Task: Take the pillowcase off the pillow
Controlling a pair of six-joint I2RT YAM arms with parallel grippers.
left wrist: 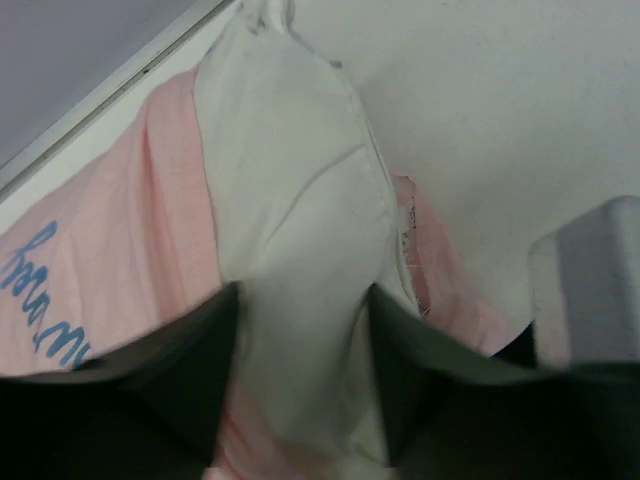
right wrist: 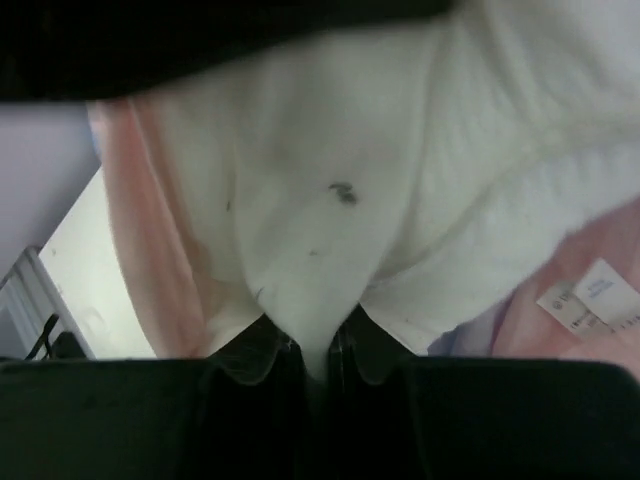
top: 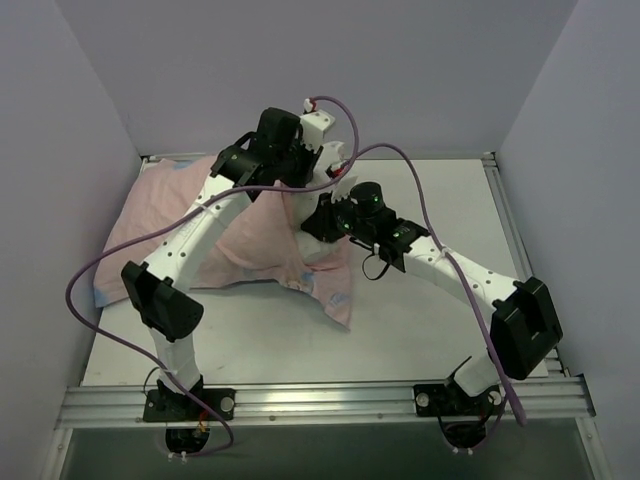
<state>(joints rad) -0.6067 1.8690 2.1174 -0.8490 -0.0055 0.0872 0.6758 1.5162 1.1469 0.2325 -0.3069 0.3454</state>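
The pillowcase (top: 160, 220) lies pale pink side up across the left and middle of the table; its blue printed side shows at a turned-up corner (top: 338, 292). The white pillow (top: 322, 254) pokes out of its right end. My left gripper (top: 296, 180) is raised over that end. In the left wrist view it (left wrist: 305, 380) is partly open around a thick fold of the pillow (left wrist: 290, 200), with the pink case (left wrist: 110, 270) on the left. My right gripper (top: 318, 224) sits just below it. In the right wrist view it (right wrist: 315, 360) pinches white pillow fabric (right wrist: 330, 180).
A grey wall stands on the left, back and right of the white table (top: 440, 200). A metal rail (top: 320, 402) runs along the near edge by the arm bases. A sewn label (right wrist: 590, 295) hangs on the pink cloth. Purple cables loop over both arms.
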